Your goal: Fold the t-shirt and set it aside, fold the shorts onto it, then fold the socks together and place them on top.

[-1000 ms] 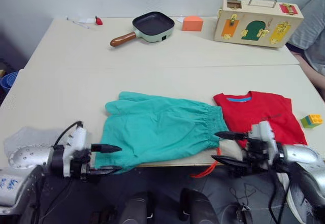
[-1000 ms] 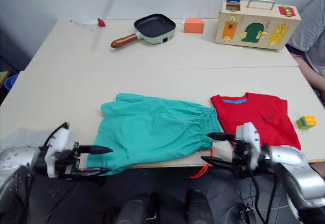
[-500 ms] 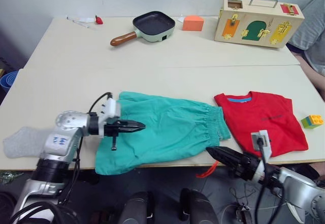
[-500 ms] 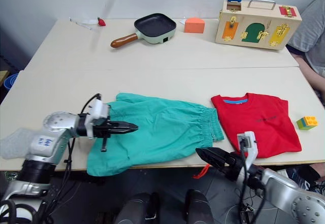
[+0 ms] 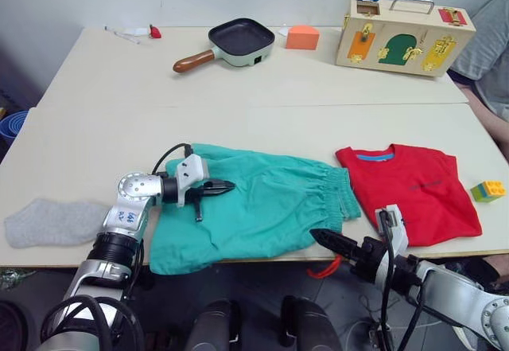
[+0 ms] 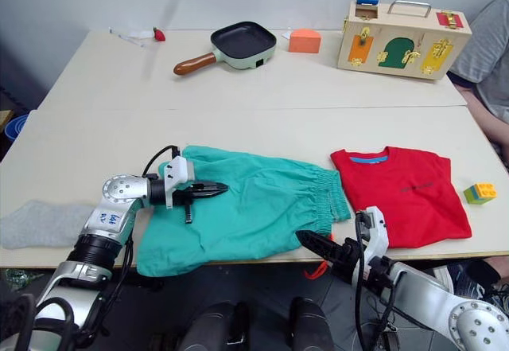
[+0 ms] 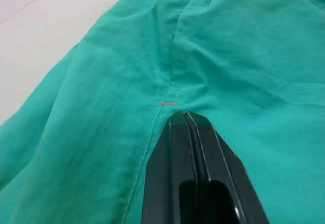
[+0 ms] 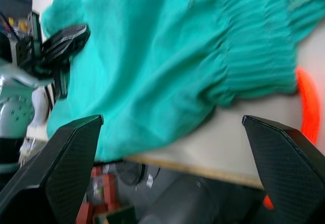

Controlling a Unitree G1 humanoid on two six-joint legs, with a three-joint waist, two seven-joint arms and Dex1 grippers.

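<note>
Left gripper [image 5: 227, 185] now clenched empty over the shorts [image 5: 262, 204], moved inward. Right gripper [image 6: 306, 241] spread wide, at table edge [image 5: 445, 253]. Probably shorts fold beginning.

1. The shorts' [image 5: 254, 204] orange drawstring [image 5: 324, 269] hangs past the counter's [image 5: 111, 120] near edge, partly hidden.
2. The t-shirt's [image 5: 413, 188] chest print is too small to read, perhaps lettering.

On the table lie 1 teal-green cloth shorts [image 5: 254, 204], 1 bright red t-shirt [image 5: 413, 188], 1 light grey knit sock [image 5: 52, 221], 1 green frying pan [image 5: 238, 40], 1 orange block [image 5: 301, 37], 1 wooden latch box [image 5: 402, 34] and 1 small toy brick stack [image 5: 487, 189].
</note>
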